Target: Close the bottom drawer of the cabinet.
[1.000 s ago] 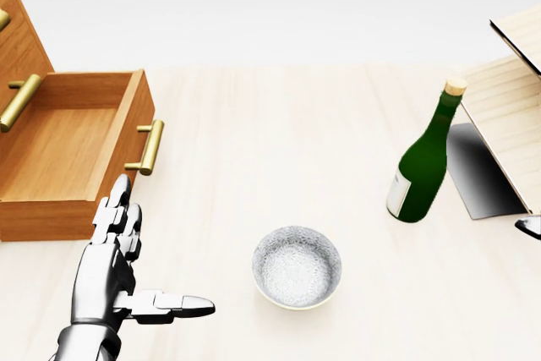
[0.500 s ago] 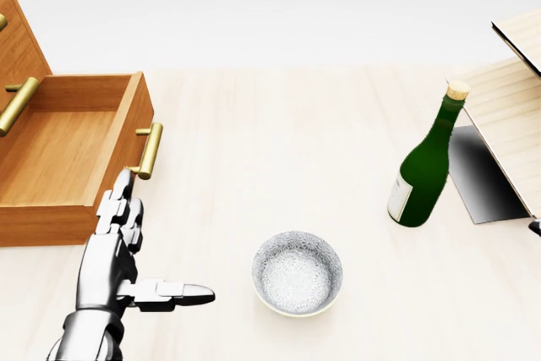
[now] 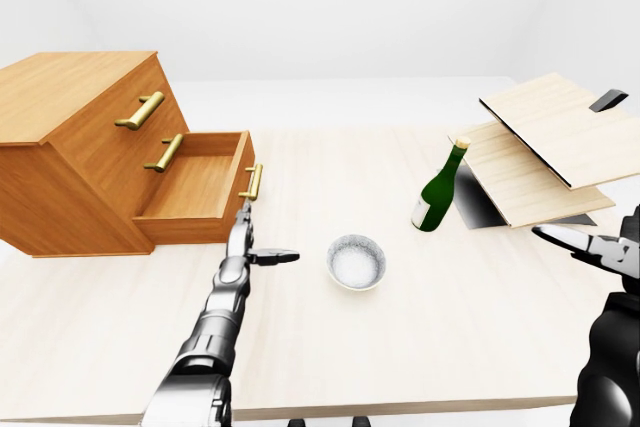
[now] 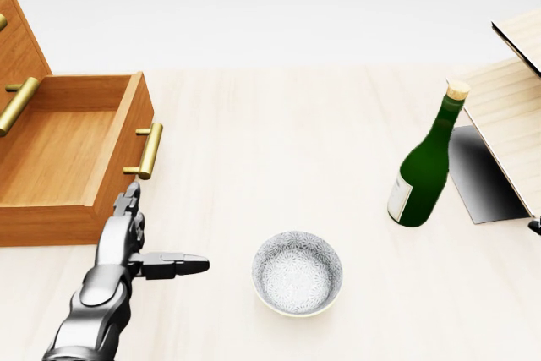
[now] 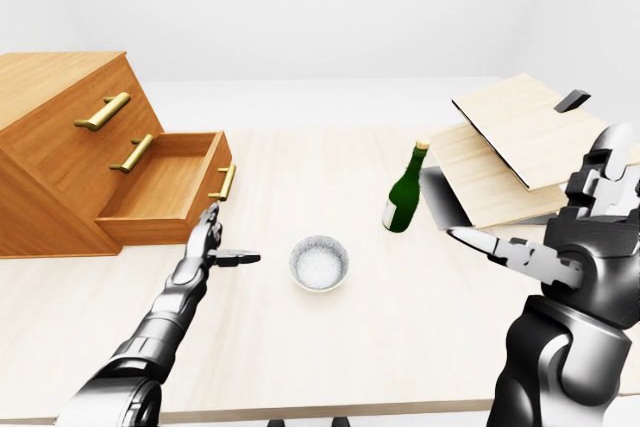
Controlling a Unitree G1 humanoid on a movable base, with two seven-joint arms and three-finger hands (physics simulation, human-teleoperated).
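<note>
The wooden cabinet (image 3: pixel 70 147) stands at the left of the table. Its bottom drawer (image 4: pixel 68 154) is pulled out and shows an empty inside. The drawer's brass handle (image 4: pixel 150 150) is on its front panel. My left hand (image 4: pixel 166 228) is open, with the fingers stretched toward the drawer front just below the handle and the thumb pointing right. I cannot tell whether the fingertips touch the drawer. My right hand (image 5: pixel 548 232) is open and empty, held up at the right of the right-eye view, far from the cabinet.
A white bowl (image 4: pixel 297 272) sits on the table (image 4: pixel 279 124), right of my left hand. A green bottle (image 4: pixel 423 166) with a cork stands further right. Light wooden boards (image 4: pixel 507 116) lean at the right edge. Two more brass handles (image 3: pixel 140 110) are on the cabinet's upper drawers.
My left hand has reached further out toward the drawer front, so it looks smaller, and its thumb is higher in the head view. The drawer stays open in the same place.
</note>
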